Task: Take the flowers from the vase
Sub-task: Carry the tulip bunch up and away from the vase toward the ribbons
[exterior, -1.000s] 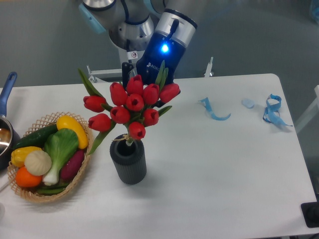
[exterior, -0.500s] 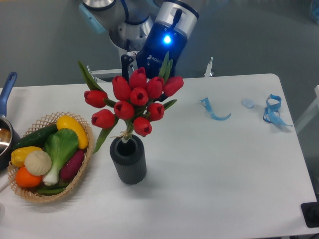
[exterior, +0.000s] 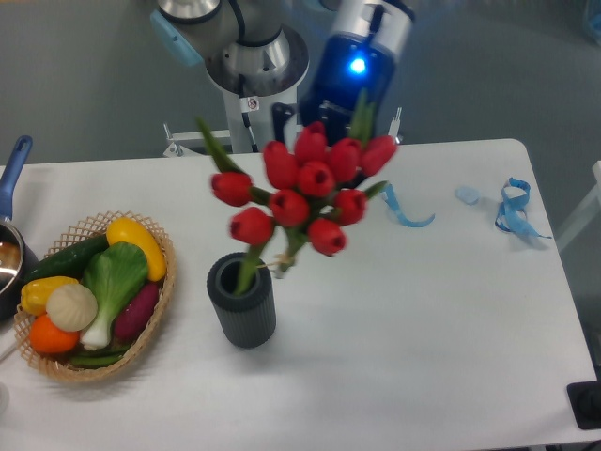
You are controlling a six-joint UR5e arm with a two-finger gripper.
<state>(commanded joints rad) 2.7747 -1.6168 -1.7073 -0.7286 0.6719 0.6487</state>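
Red tulip bunch (exterior: 305,193) raised, tilted right, stem ends just above mouth of grey ribbed vase (exterior: 242,303) on white bench (exterior: 423,319). End effector (exterior: 324,141) behind blooms, grip state hidden.

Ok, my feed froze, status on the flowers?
Claw hidden behind flowers, grip unconfirmed. Bunch lifted up and right, stem ends just off the vase rim. Path clear; basket off to the side.
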